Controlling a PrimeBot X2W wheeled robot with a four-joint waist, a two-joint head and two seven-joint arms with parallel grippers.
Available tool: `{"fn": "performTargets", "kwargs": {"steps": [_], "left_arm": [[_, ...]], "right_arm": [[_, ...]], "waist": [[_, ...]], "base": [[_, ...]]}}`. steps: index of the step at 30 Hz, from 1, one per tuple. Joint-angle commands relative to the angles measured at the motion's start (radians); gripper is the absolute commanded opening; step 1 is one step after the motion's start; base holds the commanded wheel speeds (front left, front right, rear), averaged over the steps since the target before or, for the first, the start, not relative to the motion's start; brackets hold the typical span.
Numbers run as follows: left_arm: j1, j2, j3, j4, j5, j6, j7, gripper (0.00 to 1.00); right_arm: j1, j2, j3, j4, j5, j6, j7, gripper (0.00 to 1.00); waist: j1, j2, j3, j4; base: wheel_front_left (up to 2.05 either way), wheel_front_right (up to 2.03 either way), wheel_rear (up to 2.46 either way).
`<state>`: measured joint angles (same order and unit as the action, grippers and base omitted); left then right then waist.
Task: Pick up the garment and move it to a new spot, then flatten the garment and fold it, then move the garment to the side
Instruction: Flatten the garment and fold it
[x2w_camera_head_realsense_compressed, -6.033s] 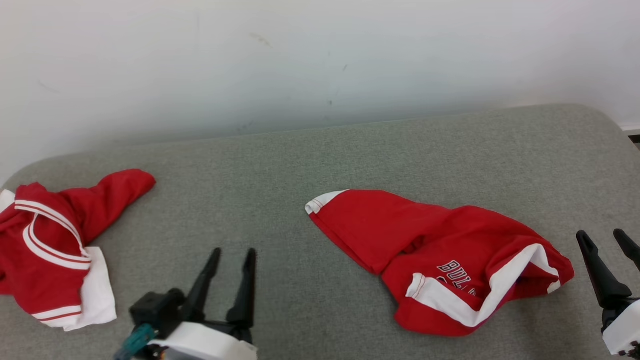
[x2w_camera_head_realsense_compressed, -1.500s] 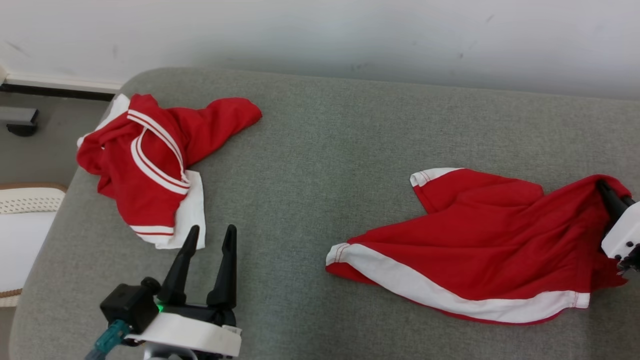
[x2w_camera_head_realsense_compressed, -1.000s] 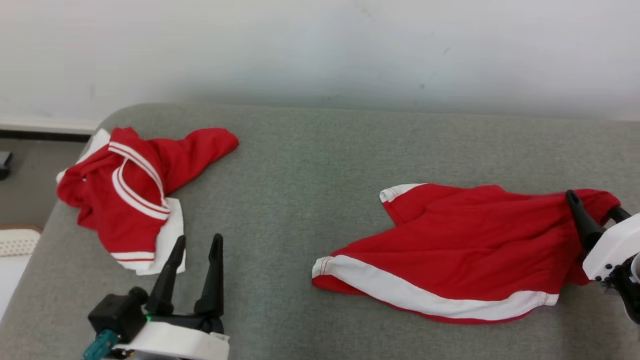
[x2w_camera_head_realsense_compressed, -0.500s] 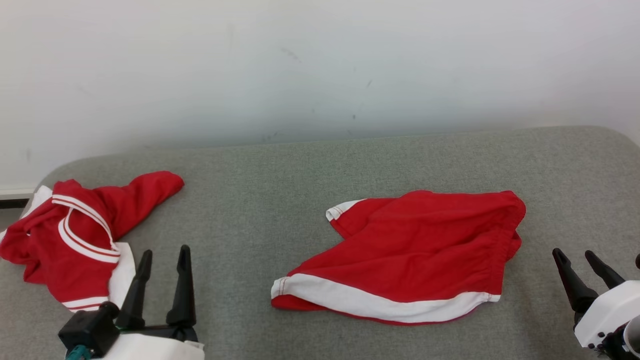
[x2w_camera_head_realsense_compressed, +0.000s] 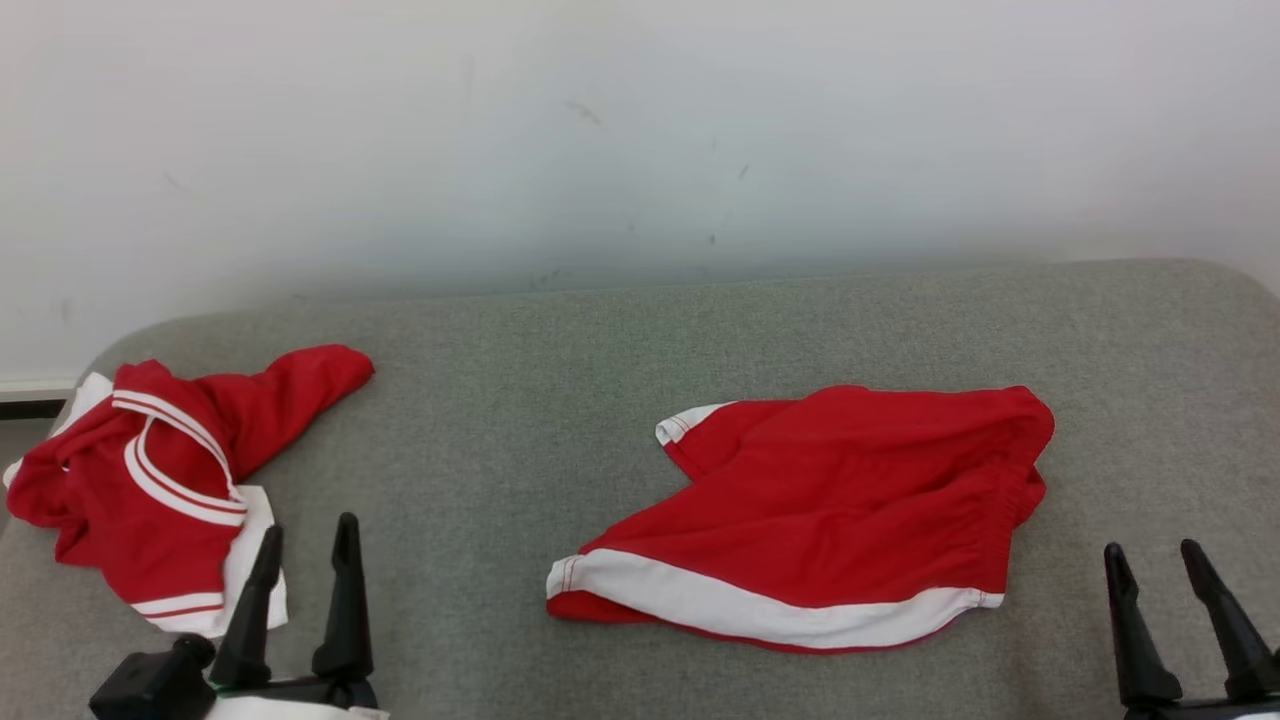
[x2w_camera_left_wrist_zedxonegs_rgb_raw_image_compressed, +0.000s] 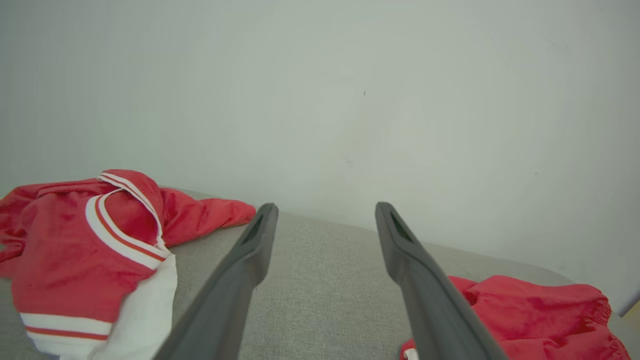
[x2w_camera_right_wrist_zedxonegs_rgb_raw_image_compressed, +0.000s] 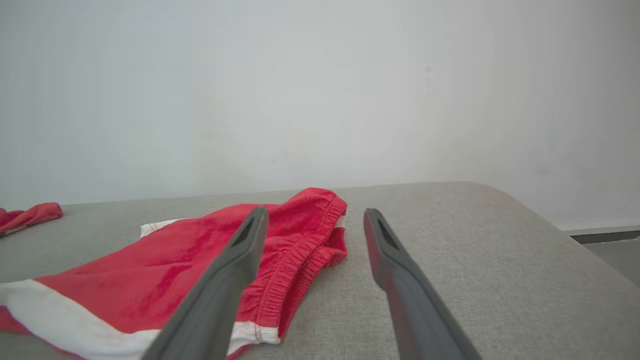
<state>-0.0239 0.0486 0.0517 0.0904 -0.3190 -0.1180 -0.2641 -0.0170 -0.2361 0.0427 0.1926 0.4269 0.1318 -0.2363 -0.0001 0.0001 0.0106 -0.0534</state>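
At the near edge of the head view, the left end effector (x2w_camera_head_realsense_compressed: 308, 527) stood at the lower left with its two long dark fingers spread wide and nothing between them. The right end effector (x2w_camera_head_realsense_compressed: 1151, 548) stood at the lower right, its fingers likewise parted wide and empty. Both pointed away from the robot over the grey upholstered surface (x2w_camera_head_realsense_compressed: 500, 450).

Just beyond them, right of centre, lay the red fabric shorts with a white hem band (x2w_camera_head_realsense_compressed: 830, 510). They were spread fairly flat on the surface. The white-banded hem ran along their near side and the gathered elastic waistband sat at their right end. In the right wrist view the shorts (x2w_camera_right_wrist_zedxonegs_rgb_raw_image_compressed: 165, 265) lay ahead and to the left of the open right end effector (x2w_camera_right_wrist_zedxonegs_rgb_raw_image_compressed: 315, 210), near it but not touching.

To the left lay a crumpled red fabric top with white stripes and a white panel (x2w_camera_head_realsense_compressed: 150, 490), well apart from the shorts. Its near edge lay just beside the left fingers. In the left wrist view this top (x2w_camera_left_wrist_zedxonegs_rgb_raw_image_compressed: 65, 250) lay left of the open left end effector (x2w_camera_left_wrist_zedxonegs_rgb_raw_image_compressed: 326, 206), with the shorts (x2w_camera_left_wrist_zedxonegs_rgb_raw_image_compressed: 530, 310) at the lower right.

Farthest back rose a plain white wall (x2w_camera_head_realsense_compressed: 640, 130) with faint scuffs.
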Motion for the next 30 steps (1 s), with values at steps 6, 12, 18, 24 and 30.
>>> {"fn": "performTargets", "kwargs": {"steps": [6, 12, 18, 24, 30], "left_arm": [[0.054, 0.003, 0.013, -0.026, 0.002, 0.005, 0.0, 1.0], [0.051, 0.004, -0.008, -0.029, 0.008, 0.006, 0.0, 1.0], [0.031, 0.003, -0.025, -0.021, 0.017, -0.002, 0.0, 1.0], [0.016, 0.003, -0.104, 0.029, -0.004, -0.01, 0.0, 1.0], [-0.069, 0.008, -0.212, 0.124, -0.067, -0.012, 0.06, 1.0]], "right_arm": [[0.047, 0.053, -0.011, -0.047, -0.105, -0.002, -0.029, 1.0], [0.052, 0.063, 0.002, -0.056, -0.123, -0.002, -0.029, 1.0], [0.04, 0.05, 0.008, -0.044, -0.125, -0.002, -0.029, 1.0], [0.033, 0.012, 0.048, 0.027, -0.106, -0.002, -0.029, 1.0], [-0.038, -0.049, 0.139, 0.12, -0.068, -0.002, -0.004, 1.0]], "waist": [[0.0001, -0.0001, -0.003, -0.006], [0.0001, -0.0001, 0.0, -0.001], [0.0001, -0.0001, -0.001, 0.009], [0.0001, -0.0001, 0.009, 0.015], [0.0001, -0.0001, 0.053, 0.013]], "base": [[0.0, 0.0, 0.0], [0.0, 0.0, 0.0], [0.0, 0.0, 0.0], [0.0, 0.0, 0.0], [0.0, 0.0, 0.0]]}}
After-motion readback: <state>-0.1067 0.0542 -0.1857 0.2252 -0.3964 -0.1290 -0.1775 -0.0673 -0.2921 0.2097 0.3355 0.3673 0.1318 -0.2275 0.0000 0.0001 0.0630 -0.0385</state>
